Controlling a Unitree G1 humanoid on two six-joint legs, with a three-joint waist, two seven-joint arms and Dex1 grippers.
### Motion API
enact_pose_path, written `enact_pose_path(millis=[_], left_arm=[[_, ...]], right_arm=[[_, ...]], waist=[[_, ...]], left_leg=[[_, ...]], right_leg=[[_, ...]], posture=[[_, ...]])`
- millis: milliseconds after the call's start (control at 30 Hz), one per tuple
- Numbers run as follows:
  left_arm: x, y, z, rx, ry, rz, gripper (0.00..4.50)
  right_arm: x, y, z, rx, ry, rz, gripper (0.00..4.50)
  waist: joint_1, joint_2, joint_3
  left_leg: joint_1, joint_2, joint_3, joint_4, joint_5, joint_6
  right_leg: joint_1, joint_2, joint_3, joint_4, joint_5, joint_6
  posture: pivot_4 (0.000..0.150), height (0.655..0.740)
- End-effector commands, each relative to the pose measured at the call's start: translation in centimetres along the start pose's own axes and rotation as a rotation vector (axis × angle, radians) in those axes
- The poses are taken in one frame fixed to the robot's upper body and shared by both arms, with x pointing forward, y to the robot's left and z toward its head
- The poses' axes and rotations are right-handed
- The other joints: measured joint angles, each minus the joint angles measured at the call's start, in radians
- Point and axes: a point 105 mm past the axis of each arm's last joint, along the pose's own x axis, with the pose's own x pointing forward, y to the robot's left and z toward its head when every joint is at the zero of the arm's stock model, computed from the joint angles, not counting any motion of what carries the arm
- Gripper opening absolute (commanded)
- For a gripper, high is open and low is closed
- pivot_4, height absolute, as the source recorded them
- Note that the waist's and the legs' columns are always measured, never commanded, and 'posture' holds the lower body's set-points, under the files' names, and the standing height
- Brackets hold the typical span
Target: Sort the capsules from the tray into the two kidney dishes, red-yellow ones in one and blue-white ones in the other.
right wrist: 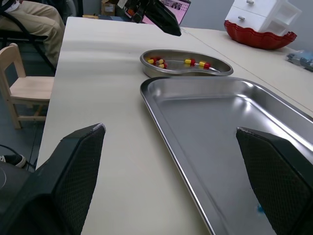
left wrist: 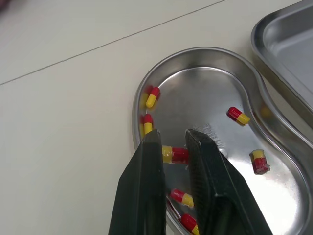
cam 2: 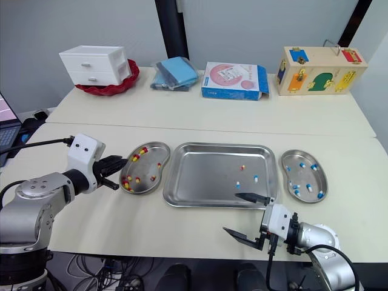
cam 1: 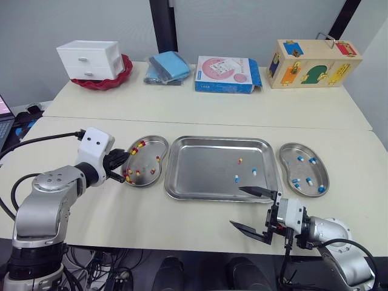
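Left wrist view: capsule [left wrist: 174,154] between left fingers [left wrist: 145,188] over dish [left wrist: 210,49] edge; right fingers [right wrist: 78,176] wide.

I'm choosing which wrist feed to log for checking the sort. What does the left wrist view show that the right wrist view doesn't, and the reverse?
Left wrist view, unlike the right: a top-down look into the steel kidney dish, where the red-yellow capsules lie apart and can be counted. Right wrist view, unlike the left: the right end effector, wide open, a white drawer unit in a red bowl, a small wooden chair and a person's beige-trousered leg. Shared: that dish and its capsules, the rectangular steel tray, the cream table and the left end effector.
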Motion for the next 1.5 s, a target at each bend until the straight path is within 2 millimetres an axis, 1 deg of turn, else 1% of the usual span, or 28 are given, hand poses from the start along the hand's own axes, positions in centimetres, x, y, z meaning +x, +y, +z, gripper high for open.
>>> enact_pose_path(millis=[33,133,167,200,233,267,367,400,533,567,833,933,1067,1167,1267,1300,1333,1400,1467,1500], left_arm=[[-0.6,0.8,1.0,0.002,-0.047,0.036,0.34],[-0.8,1.5,1.4,0.0,-0.069,0.071,0.34],[-0.8,1.6,1.7,0.006,-0.083,0.077,1.08],[-0.9,1.7,2.1,0.016,-0.097,0.082,1.22],[-0.9,1.7,2.3,0.022,-0.105,0.081,1.6],[-0.9,1.6,2.4,0.025,-0.109,0.078,1.85],[-1.0,1.3,2.7,0.033,-0.112,0.069,2.81],[-1.0,1.3,2.8,0.036,-0.113,0.069,3.26],[-1.1,1.2,2.9,0.037,-0.116,0.07,4.34],[-1.1,1.2,2.8,0.035,-0.116,0.071,4.44],[-1.4,1.6,2.3,0.026,-0.109,0.072,4.44],[-1.8,1.6,2.5,0.043,-0.149,0.056,4.44],[-3.0,1.7,2.9,0.0,-0.242,0.02,4.44],[-4.8,1.2,1.6,-0.041,-0.239,-0.078,4.44],[-6.3,0.9,0.0,-0.07,-0.205,-0.138,4.44],[-6.8,0.4,-1.2,-0.073,-0.168,-0.171,4.44],[-7.2,0.1,-2.1,-0.074,-0.142,-0.195,4.44],[-7.9,-0.2,-3.9,-0.089,-0.108,-0.197,4.44],[-8.4,-0.1,-5.4,-0.082,-0.094,-0.17,4.44],[-8.5,-0.1,-5.8,-0.078,-0.09,-0.162,4.44]], right_arm=[[0.5,-0.1,0.8,-0.025,-0.037,-0.011,4.5],[0.6,-0.2,0.8,-0.02,-0.038,-0.021,4.5],[0.5,-0.2,0.7,-0.019,-0.036,-0.024,4.5],[0.5,-0.2,0.6,-0.017,-0.034,-0.027,4.5],[0.5,-0.2,0.6,-0.016,-0.032,-0.029,4.5],[0.4,-0.2,0.5,-0.015,-0.031,-0.03,4.5],[0.3,-0.2,0.4,-0.013,-0.028,-0.031,4.5],[0.3,-0.2,0.4,-0.013,-0.027,-0.031,4.5],[0.2,-0.1,0.3,-0.01,-0.023,-0.032,4.5],[0.2,-0.1,0.2,-0.009,-0.022,-0.032,4.5],[0.2,0.0,0.1,-0.009,-0.017,-0.03,4.5],[0.1,-0.1,0.1,-0.012,-0.014,-0.03,4.5],[-0.1,-0.4,0.3,-0.02,-0.008,-0.047,4.5],[-0.9,-0.8,0.6,-0.015,0.01,-0.081,4.5],[-2.1,-1.0,0.6,0.01,0.046,-0.12,4.5],[-3.0,-1.4,0.3,0.028,0.077,-0.16,4.5],[-3.6,-1.7,0.1,0.041,0.099,-0.187,4.5],[-5.2,-2.1,0.0,0.054,0.143,-0.239,4.5],[-7.1,-1.9,-0.1,0.055,0.204,-0.256,4.5],[-7.7,-1.8,-0.1,0.055,0.223,-0.257,4.5]], waist=[[0.0,0.0,0.0],[0.0,0.0,0.0],[0.0,0.0,0.0],[0.0,0.0,0.0],[0.0,0.0,0.0],[0.0,0.0,0.0],[0.0,0.0,0.0],[0.0,0.0,0.0],[0.0,0.0,0.0],[0.0,0.0,0.0],[0.0,0.0,0.0],[0.0,0.0,0.0],[0.0,0.0,0.0],[-0.002,0.0,0.0],[-0.001,0.0,0.0],[-0.001,0.0,0.0],[-0.001,0.0,0.0],[-0.001,0.0,0.0],[0.002,-0.001,0.0],[0.003,-0.001,0.0]], left_leg=[[0.0,0.0,0.0,0.0,0.0,0.0],[0.0,0.0,0.0,0.0,0.0,0.0],[0.0,0.0,0.0,0.0,0.0,0.0],[0.0,0.0,0.0,0.0,0.0,0.0],[0.0,0.0,0.0,0.0,0.0,0.0],[0.0,0.0,0.0,0.0,0.0,0.0],[0.0,0.0,0.0,0.0,0.0,0.0],[0.0,0.0,0.0,0.0,0.0,0.0],[0.0,0.0,0.0,0.0,0.0,0.0],[0.0,0.0,0.0,0.0,0.0,0.0],[0.0,0.0,0.0,0.0,0.0,0.0],[0.0,0.0,0.0,0.0,0.0,0.0],[0.0,0.0,0.0,0.0,0.0,0.0],[0.0,0.0,0.001,-0.001,0.0,0.0],[0.0,0.0,0.001,-0.001,0.0,0.0],[0.0,0.0,0.001,-0.001,0.0,0.0],[0.0,0.0,0.001,-0.001,0.0,0.0],[0.001,0.0,0.002,-0.001,0.0,0.0],[0.001,0.0,0.002,-0.001,0.0,0.0],[0.001,0.0,0.002,-0.001,0.0,0.0]], right_leg=[[0.0,0.0,0.0,0.0,0.0,0.0],[0.0,0.0,0.0,0.0,0.0,0.0],[0.0,0.0,0.0,0.0,0.0,0.0],[0.0,0.0,0.0,0.0,0.0,0.0],[0.0,0.0,0.0,0.0,0.0,0.0],[0.0,0.0,0.0,0.0,0.0,0.0],[0.0,0.0,0.0,0.0,0.0,0.0],[0.0,0.0,0.0,0.0,0.0,0.0],[0.0,0.0,0.0,0.0,0.0,0.0],[0.0,0.0,0.0,0.0,0.0,0.0],[0.0,0.0,0.0,0.0,0.0,0.0],[0.0,0.0,0.0,0.0,0.0,0.0],[0.0,0.0,0.0,0.0,0.0,0.0],[0.0,0.0,0.001,0.0,0.0,0.0],[-0.001,0.0,0.001,0.0,0.0,0.0],[-0.001,0.0,0.001,0.0,0.0,0.0],[-0.001,0.0,0.001,0.0,0.0,0.0],[0.0,-0.001,0.002,-0.001,0.0,0.0],[0.0,-0.001,0.002,-0.001,0.0,0.0],[0.0,-0.001,0.002,-0.001,0.0,0.0]], posture=[[0.15,0.74],[0.15,0.74],[0.15,0.74],[0.15,0.74],[0.15,0.74],[0.15,0.74],[0.15,0.74],[0.15,0.74],[0.15,0.74],[0.15,0.74],[0.15,0.74],[0.15,0.74],[0.15,0.74],[0.15,0.74],[0.15,0.74],[0.15,0.74],[0.15,0.74],[0.15,0.74],[0.15,0.74],[0.15,0.74]])
